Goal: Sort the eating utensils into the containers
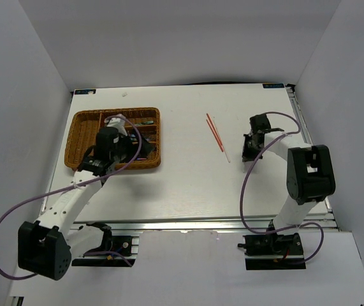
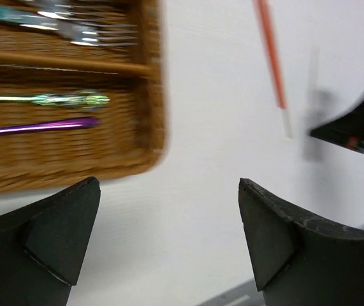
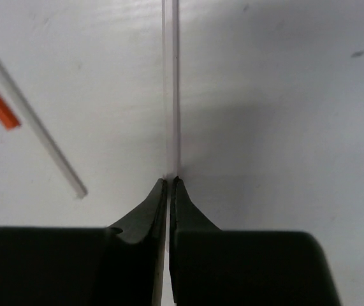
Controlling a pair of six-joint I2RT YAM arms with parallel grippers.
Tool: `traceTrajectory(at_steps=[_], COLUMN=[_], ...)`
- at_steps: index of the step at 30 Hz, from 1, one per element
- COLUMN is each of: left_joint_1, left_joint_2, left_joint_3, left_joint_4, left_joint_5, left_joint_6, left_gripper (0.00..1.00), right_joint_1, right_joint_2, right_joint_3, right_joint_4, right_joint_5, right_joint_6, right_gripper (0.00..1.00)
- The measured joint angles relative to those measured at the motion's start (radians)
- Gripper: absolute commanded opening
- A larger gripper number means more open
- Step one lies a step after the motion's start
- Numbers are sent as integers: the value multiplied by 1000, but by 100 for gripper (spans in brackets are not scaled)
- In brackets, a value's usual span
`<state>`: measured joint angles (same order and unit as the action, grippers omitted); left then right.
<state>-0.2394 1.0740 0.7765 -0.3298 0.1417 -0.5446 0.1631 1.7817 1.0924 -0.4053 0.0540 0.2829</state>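
Clearly the biggest thing on the white worktop (image 1: pixel 182 191) is the brown wicker tray (image 1: pixel 81 131), which sits toward the far left corner. A silver fork (image 2: pixel 99 32), an iridescent spoon (image 2: pixel 73 99) and a purple-handled piece (image 2: pixel 41 125) lie in its long compartments. The left hand (image 2: pixel 169 236) hangs over the tray's near right corner, jaws spread wide and holding nothing. The right hand (image 3: pixel 169 182) is low over the worktop toward the right edge, jaws pressed together. It looks to have nipped the near end of the thin white stick (image 3: pixel 171 83), which lies flat and runs straight away from the fingertips. Two red-orange chopsticks (image 1: pixel 215 132) lie just left of that hand, right of centre, with another pale stick (image 3: pixel 35 121) alongside them. I judge the thin white stick to be very light, stiff but slender, and slick. It is liable to swivel or slip out of an end pinch, so a hold nearer its middle would carry it more steadily to the tray.
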Motion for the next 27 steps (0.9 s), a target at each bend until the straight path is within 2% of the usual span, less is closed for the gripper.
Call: traceTrajectory(at_steps=[6,9,13,20,27], left_joint_1=[-149,-203,-296,-406,-417], left_joint_2=[122,180,230,313,338], left_joint_3=[-2,-3,-2,47,63], left_joint_4=[253,387,544,645,659], left_joint_5=[119,151,166,150,110], left_joint_6=[-137,-208,-271,-303,-311], left_gripper=[98,98,97,86,61], right_joint_1=[51,81,140,243,312], right_joint_2=[-220,-374,-502,-579,-594], right_joint_3=[-104,-145,-216,-251,-251], right_joint_4=[4,70,193,311,372], right_joint_5=[-124,-255,-445,-645,-689], right_joint_6=[14,32,93,214,285], right_gripper=[0,0,0,0,0])
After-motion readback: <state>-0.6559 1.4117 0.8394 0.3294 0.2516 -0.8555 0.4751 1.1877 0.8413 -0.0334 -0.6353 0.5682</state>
